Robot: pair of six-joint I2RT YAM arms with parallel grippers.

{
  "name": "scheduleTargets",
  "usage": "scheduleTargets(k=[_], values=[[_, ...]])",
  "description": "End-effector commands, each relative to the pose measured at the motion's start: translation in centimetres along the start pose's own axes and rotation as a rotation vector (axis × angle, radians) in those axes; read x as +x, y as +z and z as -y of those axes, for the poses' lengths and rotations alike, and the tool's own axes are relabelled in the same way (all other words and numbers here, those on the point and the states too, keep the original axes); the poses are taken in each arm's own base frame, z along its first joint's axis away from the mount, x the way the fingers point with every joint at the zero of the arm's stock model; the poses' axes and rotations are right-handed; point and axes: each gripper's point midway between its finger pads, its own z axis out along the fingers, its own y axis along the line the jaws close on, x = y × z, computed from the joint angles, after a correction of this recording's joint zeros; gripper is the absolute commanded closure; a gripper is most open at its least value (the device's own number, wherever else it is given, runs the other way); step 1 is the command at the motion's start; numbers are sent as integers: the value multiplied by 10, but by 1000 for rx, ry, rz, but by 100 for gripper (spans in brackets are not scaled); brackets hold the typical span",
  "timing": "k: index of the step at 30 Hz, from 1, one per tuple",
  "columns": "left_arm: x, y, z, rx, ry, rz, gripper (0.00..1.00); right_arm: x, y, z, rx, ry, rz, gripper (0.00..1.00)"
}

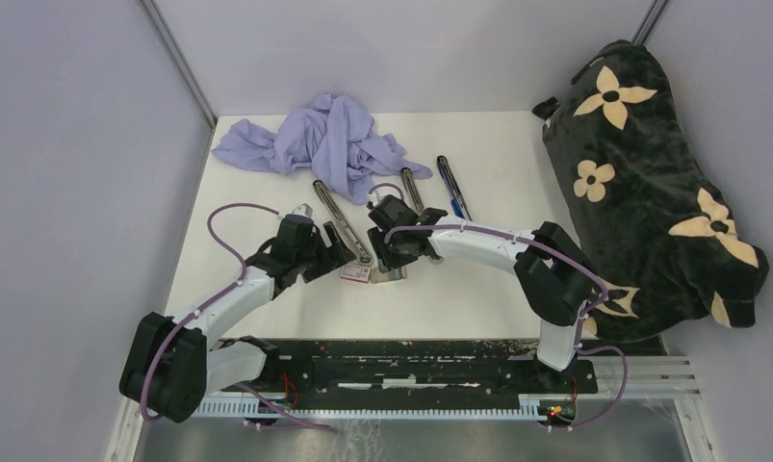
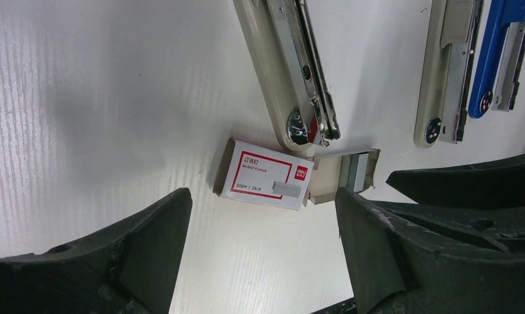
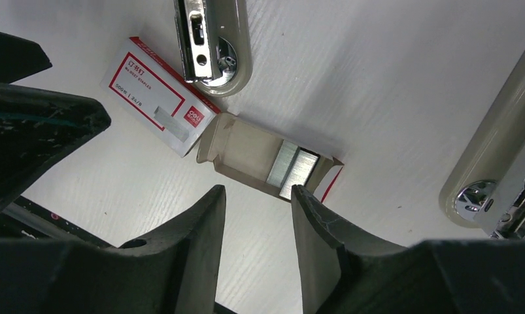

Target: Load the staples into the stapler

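Lower right tool [image 3: 258, 196], part-open and empty, over silvery-grey staple strips [image 3: 297, 169] in small grey tray [image 3: 241, 152]; pinch one strip's long sides. Steady red-and-white cardboard box [image 2: 263, 171] with wide-open left tool [image 2: 261, 204].

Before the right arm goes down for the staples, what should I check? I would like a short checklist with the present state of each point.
1. Tray slid out of the box: ok.
2. Staples exposed in the tray: ok.
3. Right gripper open and empty: ok.
4. Right gripper lined up above the staples: ok, roughly.
5. Box held steady by the left gripper: not ok, it hangs open above the box.
6. Nearest stapler ready to receive staples: cannot tell.
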Motion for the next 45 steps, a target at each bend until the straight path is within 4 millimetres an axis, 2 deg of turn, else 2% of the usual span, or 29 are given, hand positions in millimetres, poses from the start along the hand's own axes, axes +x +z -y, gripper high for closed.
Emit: scheduleTargets(k=[1,11,25,33,40,45], values=[[-7,2,11,52,-20,22,13,-6,10,-5,7,18,33,54],[-3,7,13,63,-24,-5,14,-1,24,-4,21,20,15,60],[0,11,14,74,-30,-21,15,4,32,-9,9,18,-12,65],[2,13,15,82,-32,-32,16,2,31,-21,-46,-4,-10,71],[4,15,17,95,-36,-40,16,3,34,-32,-97,-23,-20,71],[6,16,17,103,-42,-46,16,0,27,-39,-123,-49,-20,70]])
